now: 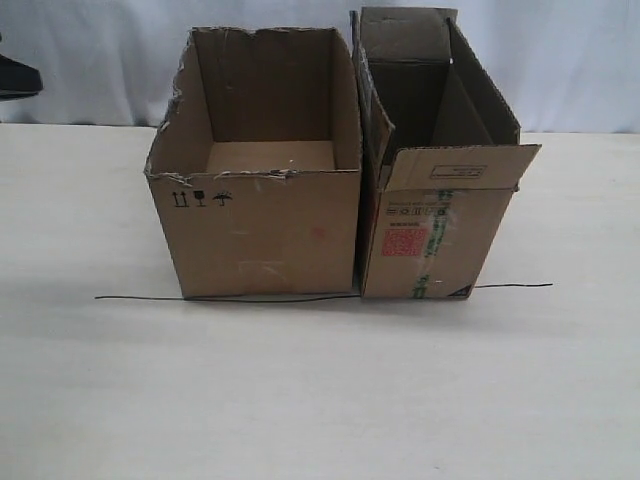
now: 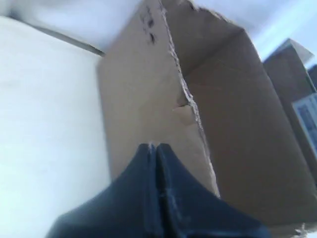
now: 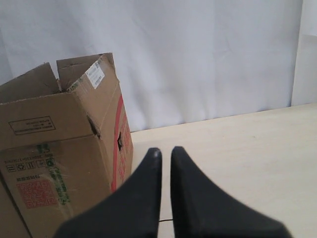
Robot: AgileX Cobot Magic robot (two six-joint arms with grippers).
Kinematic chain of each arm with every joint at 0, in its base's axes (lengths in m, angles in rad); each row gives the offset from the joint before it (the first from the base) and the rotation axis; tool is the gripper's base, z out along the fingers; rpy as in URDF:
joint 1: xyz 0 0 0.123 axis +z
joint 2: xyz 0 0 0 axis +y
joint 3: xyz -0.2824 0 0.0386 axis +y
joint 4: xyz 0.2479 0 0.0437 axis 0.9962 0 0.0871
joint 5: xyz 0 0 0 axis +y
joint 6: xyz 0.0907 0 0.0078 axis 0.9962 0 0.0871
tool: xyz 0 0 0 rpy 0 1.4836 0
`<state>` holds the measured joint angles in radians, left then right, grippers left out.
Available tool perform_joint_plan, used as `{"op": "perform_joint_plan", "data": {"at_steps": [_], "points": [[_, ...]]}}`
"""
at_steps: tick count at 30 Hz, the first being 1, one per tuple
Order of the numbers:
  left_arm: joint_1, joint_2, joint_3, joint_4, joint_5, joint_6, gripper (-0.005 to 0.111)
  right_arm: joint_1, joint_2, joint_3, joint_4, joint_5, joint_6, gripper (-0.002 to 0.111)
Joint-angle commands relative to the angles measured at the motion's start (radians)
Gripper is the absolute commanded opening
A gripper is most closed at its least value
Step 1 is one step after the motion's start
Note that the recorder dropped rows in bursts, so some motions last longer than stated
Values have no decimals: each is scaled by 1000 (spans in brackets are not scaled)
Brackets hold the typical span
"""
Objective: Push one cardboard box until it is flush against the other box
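The wide torn-rimmed cardboard box (image 1: 262, 225) stands on the table with its right wall against the narrower flapped other box (image 1: 440, 235), which carries a red label. No gap shows between them along the front. In the left wrist view my left gripper (image 2: 154, 146) is shut with nothing in it. Its tips are well clear of the outer side wall of the cardboard box (image 2: 143, 99). My right gripper (image 3: 166, 150) is shut and empty, with a thin slit between its fingers. It hovers over bare table, apart from the other box (image 3: 54, 148).
A thin black line (image 1: 140, 298) runs along the pale table (image 1: 320, 400) under both boxes' front edges and out to the right (image 1: 515, 286). A white curtain hangs behind. A dark shape (image 1: 15, 78) sits at the far left edge.
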<state>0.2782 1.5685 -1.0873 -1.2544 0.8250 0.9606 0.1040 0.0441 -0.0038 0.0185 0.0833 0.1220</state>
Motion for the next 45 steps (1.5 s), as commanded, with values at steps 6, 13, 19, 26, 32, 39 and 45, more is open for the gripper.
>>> {"op": "perform_joint_plan", "data": {"at_steps": [6, 13, 19, 26, 32, 39, 45], "points": [[-7, -611, 459, 0, -310, 78, 0, -8, -6, 4, -4, -3, -3, 5], [-101, -939, 654, -9, -320, 54, 0, -8, -6, 4, -4, -3, -3, 5], [-205, -1110, 748, 63, -331, 28, 0, -8, -6, 4, -4, -3, -3, 5], [-216, -1232, 809, 117, -445, 3, 0, -8, -6, 4, -4, -3, -3, 5], [-231, -1256, 814, 118, -450, 3, 0, -8, -6, 4, -4, -3, -3, 5], [-233, -1256, 814, 118, -448, 5, 0, -8, -6, 4, -4, -3, -3, 5], [-233, -1256, 814, 109, -442, 0, 0, -8, -6, 4, -4, -3, -3, 5]]}}
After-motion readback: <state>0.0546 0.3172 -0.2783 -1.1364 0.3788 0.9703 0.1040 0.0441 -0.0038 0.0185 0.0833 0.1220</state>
